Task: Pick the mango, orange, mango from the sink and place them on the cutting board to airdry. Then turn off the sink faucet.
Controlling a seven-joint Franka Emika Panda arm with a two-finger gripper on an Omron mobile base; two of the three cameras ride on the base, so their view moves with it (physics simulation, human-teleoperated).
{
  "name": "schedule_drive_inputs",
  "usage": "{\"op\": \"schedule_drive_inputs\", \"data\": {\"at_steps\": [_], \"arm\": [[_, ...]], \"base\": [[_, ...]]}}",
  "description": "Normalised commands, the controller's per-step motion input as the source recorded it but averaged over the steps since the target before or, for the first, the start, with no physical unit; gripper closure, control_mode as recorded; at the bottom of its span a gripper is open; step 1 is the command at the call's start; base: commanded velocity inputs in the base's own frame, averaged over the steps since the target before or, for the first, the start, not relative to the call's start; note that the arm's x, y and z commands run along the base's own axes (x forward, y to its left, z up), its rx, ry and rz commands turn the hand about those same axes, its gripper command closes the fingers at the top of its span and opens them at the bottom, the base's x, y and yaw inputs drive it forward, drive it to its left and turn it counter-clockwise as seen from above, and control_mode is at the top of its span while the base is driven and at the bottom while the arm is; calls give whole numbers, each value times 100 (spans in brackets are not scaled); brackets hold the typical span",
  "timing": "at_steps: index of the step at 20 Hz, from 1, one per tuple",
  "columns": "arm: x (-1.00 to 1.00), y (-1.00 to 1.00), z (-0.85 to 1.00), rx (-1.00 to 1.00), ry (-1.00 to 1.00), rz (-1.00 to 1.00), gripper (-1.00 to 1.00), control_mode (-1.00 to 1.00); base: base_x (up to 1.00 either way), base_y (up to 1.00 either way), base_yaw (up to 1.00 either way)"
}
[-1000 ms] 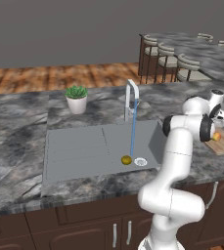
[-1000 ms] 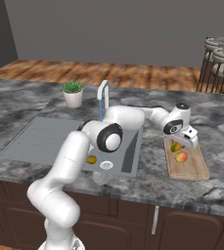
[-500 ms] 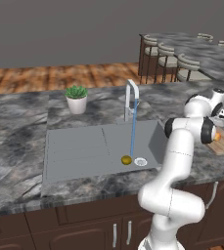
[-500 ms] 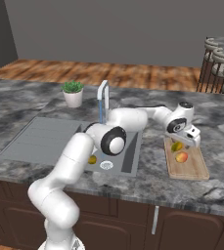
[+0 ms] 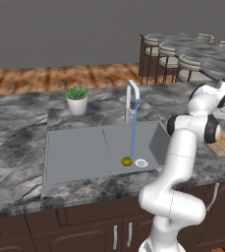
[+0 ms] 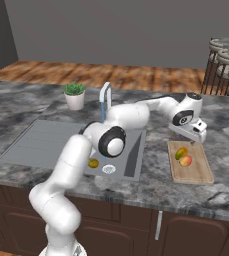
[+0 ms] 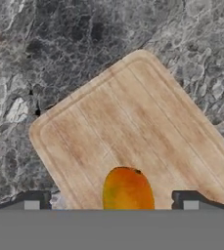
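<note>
Hand view: end effector (image 7: 111,201) spread wide above a mango (image 7: 127,189) lying free on the board (image 7: 133,122); water runs into the sink (image 5: 79,147).

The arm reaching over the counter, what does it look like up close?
The arm is built of glossy white rounded segments with round dark joint caps, like the one at its elbow. Its gripper is a white block; in the hand view its two fingertips are small, dark and squared.
</note>
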Motion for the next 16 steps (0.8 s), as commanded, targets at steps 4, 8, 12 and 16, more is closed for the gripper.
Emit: {"op": "schedule_drive_inputs", "data": {"at_steps": [4,8,12,16], "arm": [[-58,60,28,-4,-27,8,-100,-100],[-70,64,28,-8,-37,14,-100,-100],[-62,57,26,-9,-40,18,-100,-100],[-63,53,29,-10,-39,19,-100,-100]], "base": [[0,0,0],[0,0,0],[0,0,0],[0,0,0]]}}
